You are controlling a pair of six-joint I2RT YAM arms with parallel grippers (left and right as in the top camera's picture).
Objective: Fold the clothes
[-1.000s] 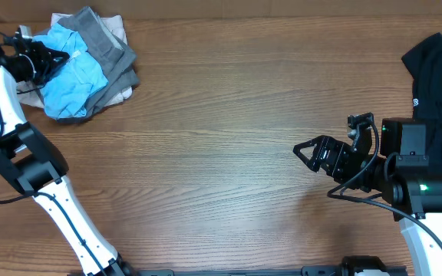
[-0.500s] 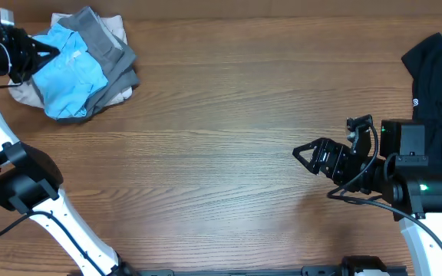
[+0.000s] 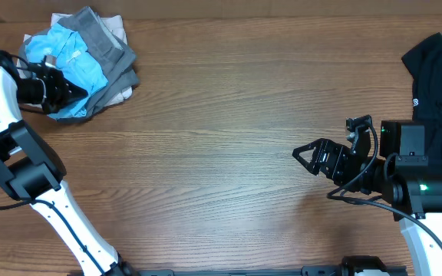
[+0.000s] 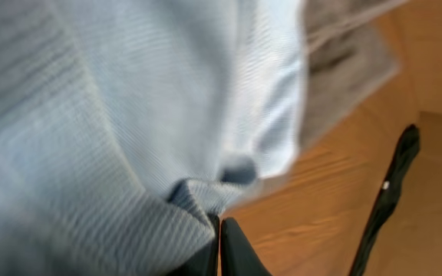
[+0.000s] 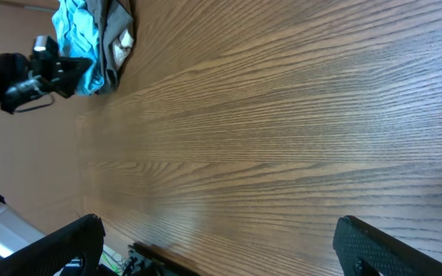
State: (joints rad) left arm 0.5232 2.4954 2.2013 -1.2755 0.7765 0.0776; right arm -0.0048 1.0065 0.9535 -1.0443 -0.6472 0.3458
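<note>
A pile of clothes lies at the table's far left corner: a light blue T-shirt (image 3: 71, 65) on top of grey (image 3: 106, 42) and off-white garments. My left gripper (image 3: 71, 93) is at the pile's lower left edge, shut and empty, its closed tips against the light blue T-shirt (image 4: 129, 115). A black garment (image 3: 436, 69) lies at the far right. My right gripper (image 3: 304, 156) is open and empty over bare table, right of centre. The pile also shows far off in the right wrist view (image 5: 90, 38).
The wooden table (image 3: 229, 115) stretches between the pile and the black garment. The left arm's white links (image 3: 21, 161) run down the left edge. The right arm's base (image 3: 413, 184) sits at the lower right.
My left gripper has swung from the pile's far-left upper side down and right to its lower left edge. The blue T-shirt lies much as it did. The right arm has not moved.
</note>
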